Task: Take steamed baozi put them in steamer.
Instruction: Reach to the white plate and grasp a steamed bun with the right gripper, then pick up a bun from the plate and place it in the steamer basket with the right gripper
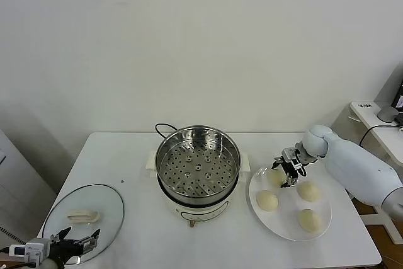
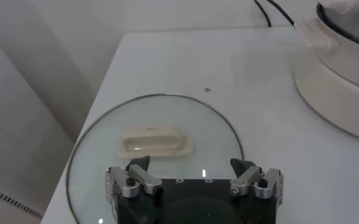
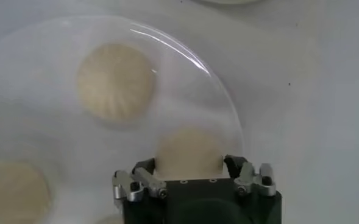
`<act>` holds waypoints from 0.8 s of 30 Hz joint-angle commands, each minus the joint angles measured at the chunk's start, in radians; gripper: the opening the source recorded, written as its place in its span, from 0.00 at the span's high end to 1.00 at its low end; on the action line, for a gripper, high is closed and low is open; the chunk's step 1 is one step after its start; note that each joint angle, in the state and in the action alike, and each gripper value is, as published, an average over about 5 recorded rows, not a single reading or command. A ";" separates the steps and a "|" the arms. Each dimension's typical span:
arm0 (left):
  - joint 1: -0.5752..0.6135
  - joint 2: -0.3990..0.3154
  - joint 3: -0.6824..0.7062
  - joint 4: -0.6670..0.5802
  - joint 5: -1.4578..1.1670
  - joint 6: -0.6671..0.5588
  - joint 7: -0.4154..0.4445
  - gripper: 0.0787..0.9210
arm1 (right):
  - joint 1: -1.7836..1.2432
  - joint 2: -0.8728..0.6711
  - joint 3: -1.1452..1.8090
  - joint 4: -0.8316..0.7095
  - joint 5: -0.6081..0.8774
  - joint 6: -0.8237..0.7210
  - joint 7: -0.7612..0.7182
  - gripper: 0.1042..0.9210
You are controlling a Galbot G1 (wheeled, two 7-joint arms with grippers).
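The right claw (image 1: 289,172) is down over the bun (image 3: 189,153) at the plate's (image 1: 286,232) eleven o'clock edge, fingers straddling it, spread wide and not yet gripping. Best to squeeze gently at the widest part, then lift straight before swinging to the steamer (image 1: 198,163) at nine o'clock. Arm reaches in from three o'clock, wrist bent down. The left claw (image 1: 74,244) idles released over the glass lid (image 1: 85,218).

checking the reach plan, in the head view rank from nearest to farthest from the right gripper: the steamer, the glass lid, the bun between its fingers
1. The bun, at the plate's back edge, right at the right gripper.
2. The steamer, mid-table, toward the robot's left of that gripper.
3. The glass lid, at the table's front left corner, under the left gripper.
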 commanded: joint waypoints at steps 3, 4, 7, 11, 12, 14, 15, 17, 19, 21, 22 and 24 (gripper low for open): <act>-0.001 -0.003 -0.001 -0.002 0.000 0.003 -0.003 0.12 | 0.005 -0.003 0.006 0.014 -0.011 0.001 -0.006 0.39; -0.001 -0.003 0.000 -0.003 0.000 0.003 -0.004 0.12 | 0.009 -0.008 0.003 0.021 -0.009 0.001 -0.009 0.40; -0.002 -0.004 0.000 -0.005 0.000 0.006 -0.006 0.12 | 0.030 -0.029 -0.014 0.051 0.003 0.001 -0.019 0.41; -0.002 -0.004 0.000 -0.010 0.000 0.008 -0.007 0.12 | 0.097 -0.084 -0.076 0.129 0.059 -0.007 -0.029 0.41; -0.003 -0.004 0.000 -0.011 0.000 0.009 -0.007 0.12 | 0.125 -0.102 -0.099 0.152 0.079 -0.010 -0.031 0.41; -0.005 -0.003 0.001 -0.011 0.000 0.010 -0.007 0.12 | 0.199 -0.131 -0.155 0.192 0.128 -0.009 -0.038 0.41; -0.006 -0.002 0.002 -0.011 0.000 0.010 -0.007 0.12 | 0.243 -0.140 -0.182 0.206 0.152 -0.005 -0.042 0.41; -0.010 0.000 0.004 -0.010 0.000 0.010 -0.007 0.12 | 0.346 -0.143 -0.234 0.219 0.203 0.020 -0.058 0.41; -0.012 0.001 0.007 -0.011 0.000 0.010 -0.007 0.12 | 0.436 -0.129 -0.271 0.215 0.245 0.065 -0.078 0.41; -0.013 0.003 0.009 -0.012 0.000 0.009 -0.007 0.12 | 0.512 -0.096 -0.303 0.200 0.280 0.129 -0.107 0.41; -0.013 0.004 0.010 -0.013 0.001 0.009 -0.007 0.12 | 0.537 -0.079 -0.313 0.193 0.292 0.155 -0.119 0.41; -0.012 0.006 0.011 -0.013 0.001 0.009 -0.007 0.12 | 0.588 -0.030 -0.331 0.173 0.318 0.215 -0.150 0.40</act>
